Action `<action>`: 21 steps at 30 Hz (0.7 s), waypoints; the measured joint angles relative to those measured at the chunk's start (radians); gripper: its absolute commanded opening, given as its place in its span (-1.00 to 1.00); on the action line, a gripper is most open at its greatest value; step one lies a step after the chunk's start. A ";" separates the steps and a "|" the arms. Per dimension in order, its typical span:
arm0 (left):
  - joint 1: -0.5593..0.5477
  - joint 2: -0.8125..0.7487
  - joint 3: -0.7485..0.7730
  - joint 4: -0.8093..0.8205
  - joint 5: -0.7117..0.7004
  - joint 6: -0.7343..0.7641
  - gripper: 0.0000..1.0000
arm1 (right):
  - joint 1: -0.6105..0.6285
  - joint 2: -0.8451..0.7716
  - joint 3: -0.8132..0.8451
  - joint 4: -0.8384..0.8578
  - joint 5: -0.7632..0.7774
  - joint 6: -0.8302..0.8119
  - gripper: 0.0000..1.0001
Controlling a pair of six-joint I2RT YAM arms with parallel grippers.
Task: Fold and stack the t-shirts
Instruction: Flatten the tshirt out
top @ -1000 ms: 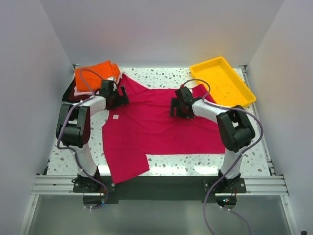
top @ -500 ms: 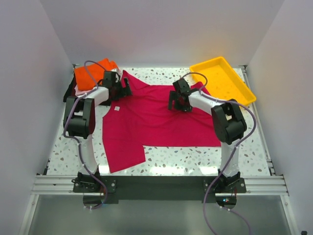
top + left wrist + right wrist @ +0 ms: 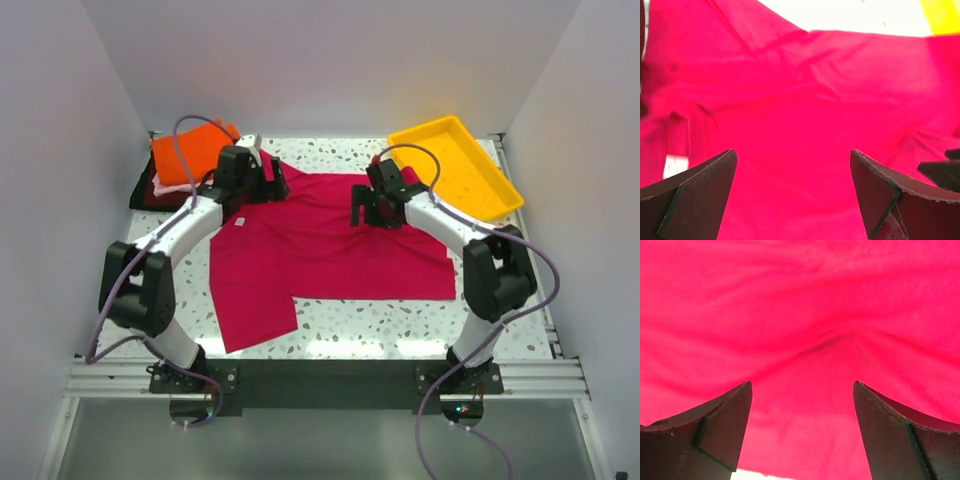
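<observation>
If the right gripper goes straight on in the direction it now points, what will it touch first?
Most likely the red shirt: it fills the view between the open fingers of the right gripper, with nothing in front. How far the cloth lies is unclear.

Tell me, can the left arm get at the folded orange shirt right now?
Probably yes: the left gripper hangs open over the crimson shirt, right beside the orange shirt, with nothing between them.

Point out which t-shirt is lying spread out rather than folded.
The crimson-magenta t-shirt, laid flat across the middle of the table. The orange t-shirt is folded and sits on top of the pile at the far left corner.
</observation>
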State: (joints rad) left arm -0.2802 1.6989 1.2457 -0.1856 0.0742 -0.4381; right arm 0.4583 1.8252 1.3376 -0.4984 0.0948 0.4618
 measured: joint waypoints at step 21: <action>-0.016 -0.231 -0.509 0.026 -0.090 -0.026 1.00 | 0.076 -0.177 -0.373 0.098 -0.018 0.018 0.70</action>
State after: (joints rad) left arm -0.2966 1.4677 0.7372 -0.1600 -0.0154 -0.4644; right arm 0.5346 1.6482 0.9646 -0.4000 0.0772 0.4801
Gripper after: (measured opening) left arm 0.997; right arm 0.848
